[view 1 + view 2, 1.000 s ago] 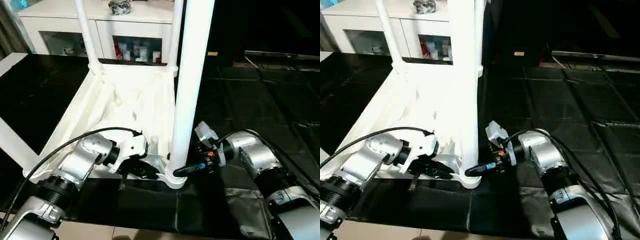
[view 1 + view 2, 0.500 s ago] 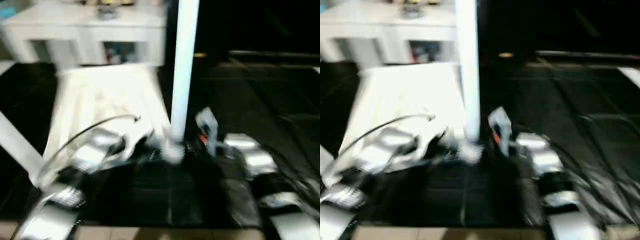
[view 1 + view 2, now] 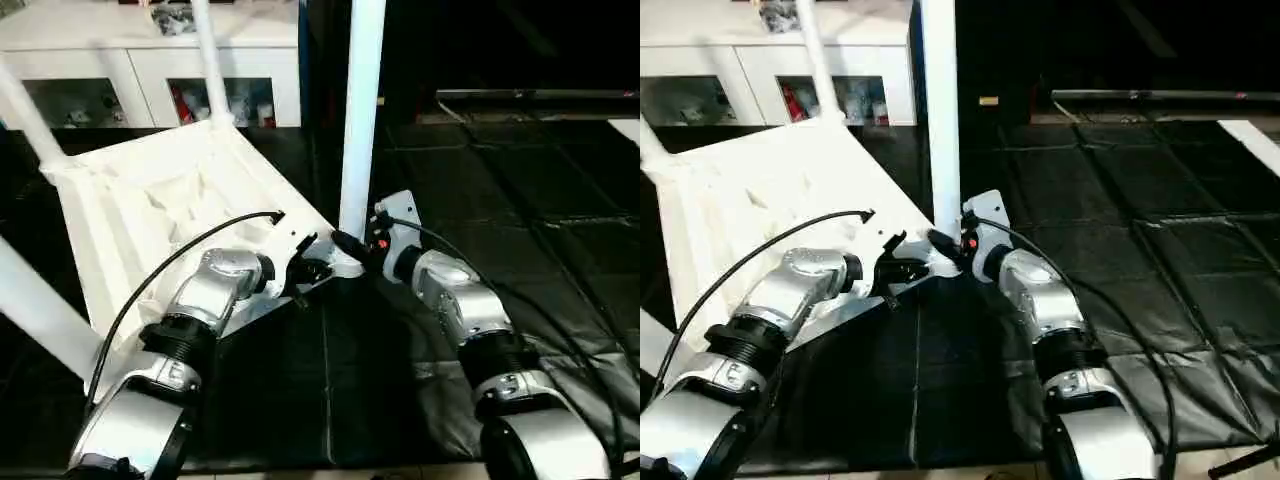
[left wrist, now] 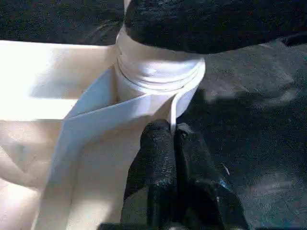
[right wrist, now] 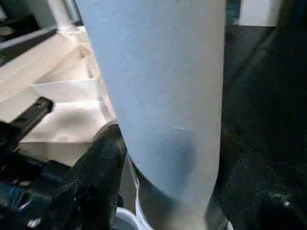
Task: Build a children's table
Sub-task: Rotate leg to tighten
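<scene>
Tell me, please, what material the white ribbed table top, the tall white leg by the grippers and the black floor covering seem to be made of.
White ribbed table top: probably moulded plastic, smooth and matt; thin ribs and a round corner socket formed in one piece.
Tall white tube leg: likely the same plastic, smooth, slightly glossy.
Black floor covering: apparently soft foam or rubber mats, judging by the tile seams and creases; uncertain.
</scene>
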You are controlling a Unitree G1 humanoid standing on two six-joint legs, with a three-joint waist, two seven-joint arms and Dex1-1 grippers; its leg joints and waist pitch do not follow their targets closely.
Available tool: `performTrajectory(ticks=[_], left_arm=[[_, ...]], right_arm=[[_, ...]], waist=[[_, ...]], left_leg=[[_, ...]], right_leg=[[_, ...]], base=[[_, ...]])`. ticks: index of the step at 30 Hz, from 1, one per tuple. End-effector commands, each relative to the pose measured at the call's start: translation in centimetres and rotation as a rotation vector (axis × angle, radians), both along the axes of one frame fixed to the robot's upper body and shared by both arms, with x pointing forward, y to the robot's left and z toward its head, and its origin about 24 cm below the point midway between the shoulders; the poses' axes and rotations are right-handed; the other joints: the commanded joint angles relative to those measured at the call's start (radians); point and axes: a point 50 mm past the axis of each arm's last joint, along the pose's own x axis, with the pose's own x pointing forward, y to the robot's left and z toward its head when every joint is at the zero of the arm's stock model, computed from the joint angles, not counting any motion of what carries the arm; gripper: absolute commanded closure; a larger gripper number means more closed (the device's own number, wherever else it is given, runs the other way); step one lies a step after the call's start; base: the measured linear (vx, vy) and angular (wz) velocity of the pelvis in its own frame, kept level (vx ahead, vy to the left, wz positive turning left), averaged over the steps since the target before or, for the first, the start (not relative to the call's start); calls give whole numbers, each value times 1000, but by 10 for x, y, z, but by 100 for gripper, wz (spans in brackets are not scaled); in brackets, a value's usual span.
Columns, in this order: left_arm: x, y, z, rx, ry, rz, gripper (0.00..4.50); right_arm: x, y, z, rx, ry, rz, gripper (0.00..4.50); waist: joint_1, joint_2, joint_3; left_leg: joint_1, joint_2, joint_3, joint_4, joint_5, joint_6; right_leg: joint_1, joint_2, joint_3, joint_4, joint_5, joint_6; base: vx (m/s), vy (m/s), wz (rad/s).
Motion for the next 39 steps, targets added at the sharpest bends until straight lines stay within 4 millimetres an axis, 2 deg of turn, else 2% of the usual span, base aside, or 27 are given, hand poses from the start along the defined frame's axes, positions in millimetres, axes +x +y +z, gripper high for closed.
performTrajectory(ticks=[1,3,4,6,7,9,10,11,13,16,19,22,29,31,33,39], left_arm=[[-4,-9,7,-36,-28,-97,450],[-7,-7,6,-32,-25,-127,450],[-9,-4,6,-23,-26,-168,450],[-11,-3,6,-16,-27,-190,450],[-16,1,6,-14,-13,-261,450],[-20,3,7,-14,-8,-310,450],[-26,6,7,-6,7,-389,450],[-26,6,7,-6,7,-389,450],[-31,9,6,8,22,-456,450],[-41,14,4,52,48,-578,450],[-47,16,4,77,62,-650,450],[-53,17,4,86,74,-704,450],[-59,17,5,97,80,-770,450],[-60,16,5,97,80,-774,450],[-62,15,5,98,83,-791,450],[-63,14,5,103,83,-798,450]], right_arm=[[-16,18,-6,38,32,211,133],[-17,12,-6,39,27,244,118],[-20,5,-5,33,14,295,96],[-21,1,-4,27,6,324,86],[-24,-10,0,19,-9,402,74],[-25,-17,2,13,-9,434,74],[-26,-27,7,-4,-9,490,51],[-26,-27,7,-4,-9,490,44],[-27,-36,10,-23,-5,542,27],[-29,-49,16,-58,8,651,2],[-31,-54,17,-97,22,707,2],[-34,-53,17,-103,34,779,2],[-42,-44,15,-73,51,895,2],[-43,-43,14,-68,52,906,28],[-45,-38,11,-51,73,931,28],[-49,-32,7,-24,105,961,83]], waist=[[15,-3,-74],[20,-2,-73],[24,0,-72],[29,0,-69],[34,2,-68],[39,7,-69],[44,9,-69],[48,8,-71],[60,7,-71],[75,8,-73],[79,5,-70],[78,4,-67],[82,1,-70],[83,0,-71],[85,0,-71],[86,0,-71]], left_leg=[[-23,-23,26,-51,-108,94],[-21,-20,27,-51,-115,100],[-20,-19,27,-53,-132,97],[-18,-17,29,-53,-154,89],[-17,-15,29,-55,-168,81],[-16,-12,29,-54,-175,76],[-16,-11,30,-54,-179,74],[-15,-11,29,-53,-181,75],[-11,-9,32,-52,-175,76],[-12,-5,31,-50,-166,75],[-11,-6,33,-50,-183,69],[-16,-6,31,-53,-205,59],[-17,-6,30,-51,-169,58],[-18,-6,30,-51,-165,58],[-18,-7,30,-51,-163,57],[-18,-6,30,-52,-166,54]], right_leg=[[89,-25,27,-57,-71,-277],[87,-25,27,-57,-76,-280],[85,-26,27,-59,-100,-280],[82,-27,29,-62,-130,-275],[82,-28,28,-64,-154,-268],[81,-27,28,-62,-152,-269],[79,-26,28,-61,-149,-272],[80,-26,28,-59,-145,-272],[74,-26,30,-58,-130,-281],[73,-26,29,-51,-107,-291],[70,-25,31,-50,-113,-291],[74,-30,30,-57,-183,-267],[73,-28,31,-53,-165,-263],[73,-29,31,-52,-164,-262],[73,-29,31,-52,-169,-260],[72,-29,31,-53,-177,-255]], base=[[0,0,0],[0,0,0],[0,0,0],[0,0,0],[0,0,0],[0,0,0],[0,0,0],[0,0,0],[0,0,0],[0,0,0],[0,0,0],[0,0,0],[0,0,0],[0,0,0],[0,0,0],[0,0,0]])
